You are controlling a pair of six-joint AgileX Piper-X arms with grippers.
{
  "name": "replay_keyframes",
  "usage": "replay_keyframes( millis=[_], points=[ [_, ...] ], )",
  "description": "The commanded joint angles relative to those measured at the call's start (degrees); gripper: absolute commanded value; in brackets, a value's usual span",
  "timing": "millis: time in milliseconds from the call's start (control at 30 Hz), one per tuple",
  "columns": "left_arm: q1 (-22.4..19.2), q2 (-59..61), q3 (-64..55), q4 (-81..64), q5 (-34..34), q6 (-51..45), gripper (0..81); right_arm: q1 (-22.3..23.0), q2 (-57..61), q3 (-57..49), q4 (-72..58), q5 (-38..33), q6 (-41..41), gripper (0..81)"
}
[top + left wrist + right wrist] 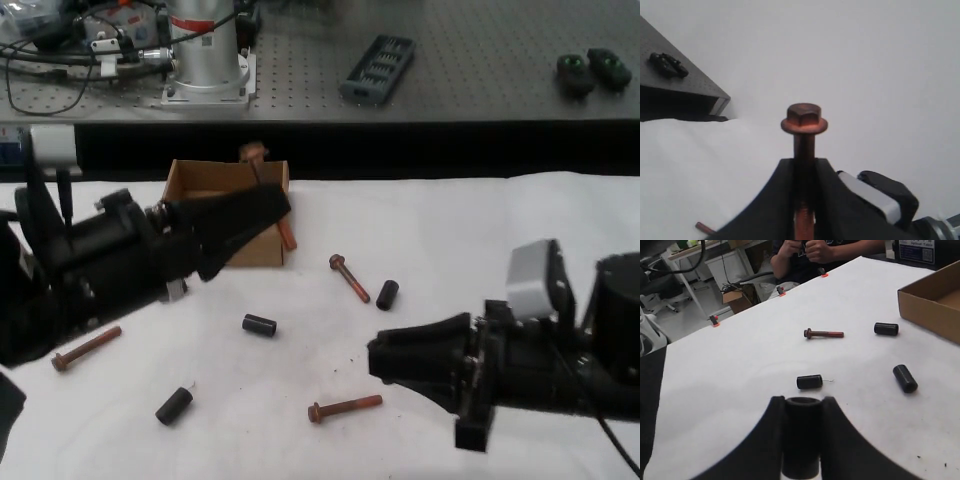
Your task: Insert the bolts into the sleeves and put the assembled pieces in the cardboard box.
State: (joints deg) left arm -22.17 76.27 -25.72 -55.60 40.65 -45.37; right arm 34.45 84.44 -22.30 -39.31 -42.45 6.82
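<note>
My left gripper (272, 205) is shut on a copper bolt (254, 153), held over the near corner of the cardboard box (258, 250). In the left wrist view the bolt's hex head (804, 120) stands above the closed gripper (804, 162). My right gripper (378, 358), low at the front right, is shut on a black sleeve (801, 435) that stands between its fingers (832, 440). Loose bolts lie on the white cloth at the middle (350, 277), front (345, 407) and left (87, 347). Loose sleeves (387, 294), (259, 325), (174, 405) lie among them.
In the right wrist view a bolt (823, 333), three sleeves (809, 382), (905, 378), (886, 329) and the box's corner (932, 305) lie ahead. A dark perforated bench (480, 60) with a metal post (205, 50) stands behind the cloth.
</note>
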Motion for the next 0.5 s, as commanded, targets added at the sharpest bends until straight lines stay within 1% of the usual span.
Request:
replay_keyframes(
  millis=[0,100,233,367,467],
  points=[
    [0.16,0.19,-2.27,-1.16,2.93,-0.99,0.6,-0.37,5.02,-4.81,-1.63,-4.78,0.02,4.3],
    [0.16,0.19,-2.51,-0.94,3.57,-0.99,0.6,-0.37,7.58,-8.27,-1.78,-7.06,0.02,4.3],
    [0.38,0.19,-2.51,-0.94,3.82,-0.99,0.6,-0.37,7.95,-10.73,-2.09,-10.47,0.02,4.3],
    [0.72,0.19,-2.51,0.80,3.82,-0.99,0.6,-0.37,7.95,-11.26,-3.83,-15.60,0.02,4.3],
    [1.10,0.77,-2.51,1.94,6.15,-0.53,0.6,-0.37,7.95,-11.26,-3.96,-18.65,0.02,4.3]
  ],
)
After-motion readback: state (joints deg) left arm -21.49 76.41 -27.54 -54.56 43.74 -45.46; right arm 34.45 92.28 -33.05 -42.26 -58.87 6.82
